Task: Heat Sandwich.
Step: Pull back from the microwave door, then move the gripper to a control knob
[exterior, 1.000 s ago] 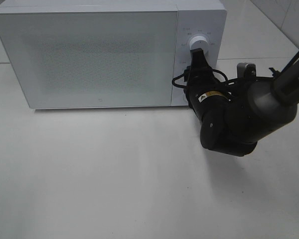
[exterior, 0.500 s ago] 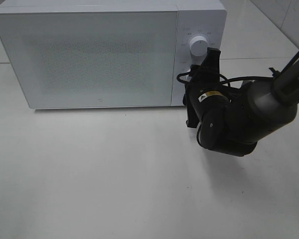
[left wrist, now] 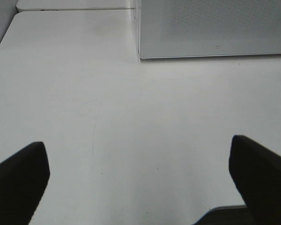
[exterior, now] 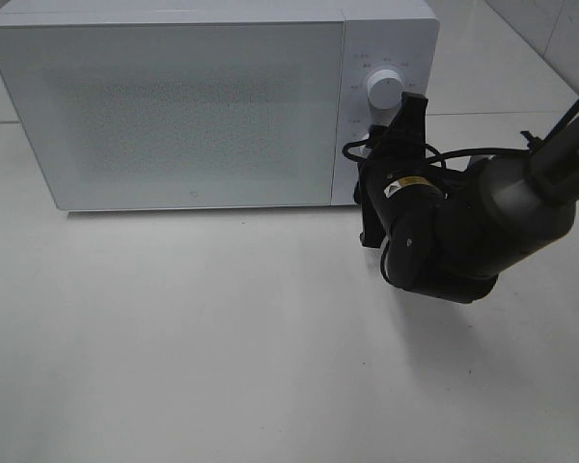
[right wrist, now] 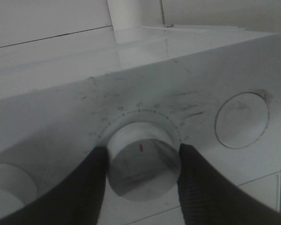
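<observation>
Overhead: the microwave [exterior: 174, 106] is parked at the far edge of the table [exterior: 222, 338] with its door shut, and the right gripper [exterior: 400, 125] is held up against the control panel. The sandwich isn't seen anywhere — probably shut inside.
Left wrist: the left gripper [left wrist: 136, 157] is spread wide over bare tabletop, nothing held.
Right wrist: the dial [right wrist: 141, 161] is pinched between the fingers [right wrist: 84, 187].
Risk: the dial could be overturned and the sandwich overcooked — or the smooth knob could be lost mid-twist.
</observation>
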You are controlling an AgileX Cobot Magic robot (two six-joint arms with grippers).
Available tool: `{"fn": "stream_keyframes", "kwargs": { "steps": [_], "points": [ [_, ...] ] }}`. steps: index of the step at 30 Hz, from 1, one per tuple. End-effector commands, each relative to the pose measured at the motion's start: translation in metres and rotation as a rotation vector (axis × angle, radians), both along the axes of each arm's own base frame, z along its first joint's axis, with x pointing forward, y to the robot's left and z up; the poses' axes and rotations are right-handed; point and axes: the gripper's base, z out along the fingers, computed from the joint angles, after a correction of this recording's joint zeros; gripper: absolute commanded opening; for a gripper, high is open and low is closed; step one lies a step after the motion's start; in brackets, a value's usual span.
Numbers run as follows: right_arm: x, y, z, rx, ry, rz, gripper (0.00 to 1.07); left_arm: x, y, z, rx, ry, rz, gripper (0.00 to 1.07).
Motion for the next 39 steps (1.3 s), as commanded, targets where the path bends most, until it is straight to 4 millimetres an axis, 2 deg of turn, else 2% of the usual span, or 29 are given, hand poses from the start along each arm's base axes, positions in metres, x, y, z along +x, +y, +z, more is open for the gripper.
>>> {"fn": "stream_keyframes", "kwargs": {
  "steps": [1, 8, 12, 13, 16, 17, 19, 21, 31, 35, 39],
  "points": [
    [0.008, 0.011, 0.034, -0.015, -0.258, 0.071, 0.19, -0.003, 0.0, 0.001, 0.002, -0.033, 0.005, 0.98],
    [0.008, 0.009, 0.034, -0.043, -0.252, 0.046, 0.3, -0.003, 0.0, 0.001, 0.002, -0.033, 0.005, 0.98],
    [0.009, 0.007, 0.033, -0.088, -0.245, 0.028, 0.44, -0.003, 0.0, 0.001, 0.002, -0.033, 0.005, 0.98],
    [0.009, 0.007, 0.033, -0.088, -0.245, 0.028, 0.44, -0.003, 0.0, 0.001, 0.002, -0.033, 0.005, 0.98],
    [0.009, 0.006, 0.033, -0.113, -0.244, 0.026, 0.56, -0.003, 0.0, 0.001, 0.002, -0.033, 0.005, 0.98],
    [0.009, 0.006, 0.033, -0.113, -0.244, 0.026, 0.56, -0.003, 0.0, 0.001, 0.002, -0.033, 0.005, 0.98],
    [0.009, 0.006, 0.033, -0.137, -0.243, 0.025, 0.64, -0.003, 0.0, 0.001, 0.002, -0.033, 0.005, 0.98],
    [0.009, 0.006, 0.033, -0.151, -0.243, 0.026, 0.68, -0.003, 0.0, 0.001, 0.002, -0.033, 0.005, 0.98],
    [0.005, 0.005, 0.028, -0.222, -0.2, 0.061, 0.72, -0.003, 0.0, 0.001, 0.002, -0.033, 0.005, 0.98],
    [-0.001, 0.002, 0.024, -0.256, -0.159, 0.083, 0.72, -0.003, 0.0, 0.001, 0.002, -0.033, 0.005, 0.98],
    [-0.016, -0.002, 0.021, -0.318, -0.116, 0.157, 0.72, -0.003, 0.0, 0.001, 0.002, -0.033, 0.005, 0.98]
  ]
}}
